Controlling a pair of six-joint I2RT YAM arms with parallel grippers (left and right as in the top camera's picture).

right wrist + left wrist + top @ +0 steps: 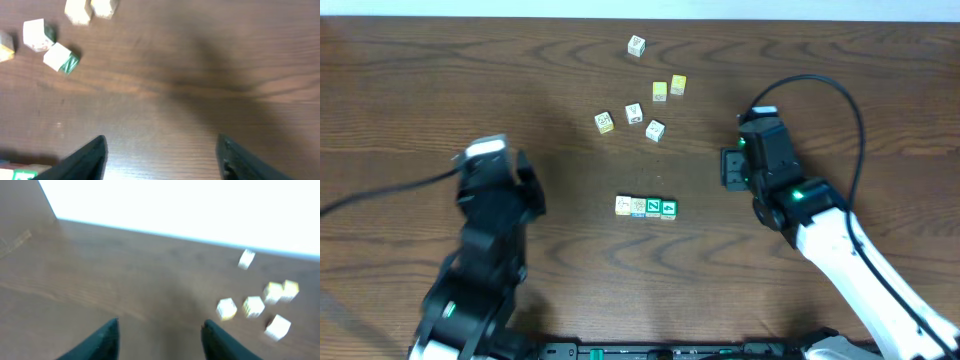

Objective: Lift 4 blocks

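Observation:
The four blocks lie side by side in a short row on the wooden table [440, 80]: a cream one [623, 205], a blue-edged one [638, 206] and two green-faced ones [653, 207] [669, 208]. My left gripper [528, 185] is well to the left of the row, apart from it. In the blurred left wrist view the gripper [161, 330] is open over bare wood. My right gripper [731, 168] is to the right of the row and slightly beyond it. It [162, 147] is open and empty, and the row's green end [20, 174] shows at the lower left edge.
Several other cubes are scattered beyond the row: two plain yellow ones [660, 90] [678, 84], white-faced ones [655, 130] [633, 113] [604, 121], and one far back [636, 45]. The right arm's black cable [840, 95] loops over the table.

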